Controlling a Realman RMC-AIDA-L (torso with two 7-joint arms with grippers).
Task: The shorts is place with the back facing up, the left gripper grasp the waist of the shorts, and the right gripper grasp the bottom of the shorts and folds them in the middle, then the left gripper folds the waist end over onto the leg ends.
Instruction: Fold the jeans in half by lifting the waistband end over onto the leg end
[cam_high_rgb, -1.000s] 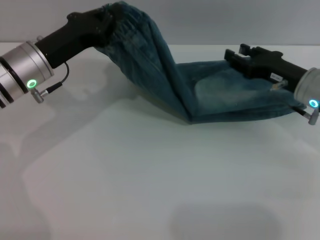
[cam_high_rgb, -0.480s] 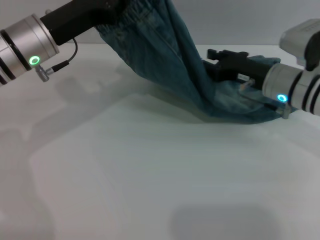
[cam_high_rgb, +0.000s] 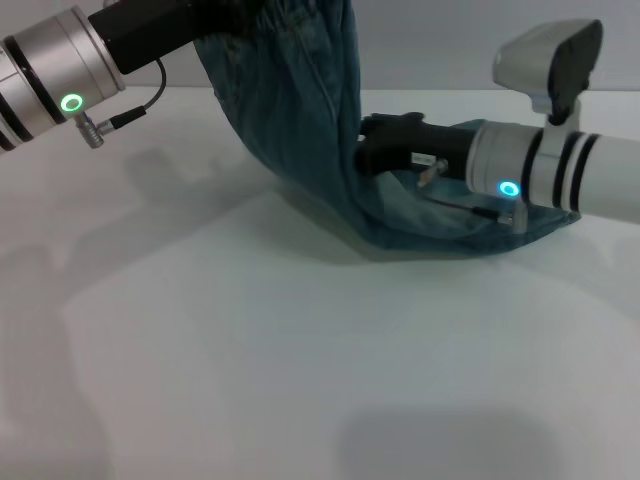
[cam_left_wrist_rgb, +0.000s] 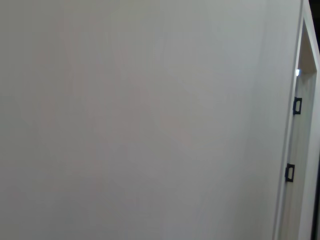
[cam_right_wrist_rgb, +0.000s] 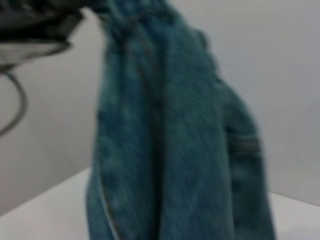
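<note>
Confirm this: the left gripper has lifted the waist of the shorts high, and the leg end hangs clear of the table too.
Not quite. The left gripper does hold the waist of the shorts high, but the head view shows the leg end resting on the table, under the right gripper.

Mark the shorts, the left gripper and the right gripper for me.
shorts (cam_high_rgb: 290, 110): head view, hanging denim.
left gripper (cam_high_rgb: 215, 15): head view, black jaws at the waist.
right gripper (cam_high_rgb: 375, 150): head view, black jaws against the denim.

even soft light, right wrist view blurred
</note>
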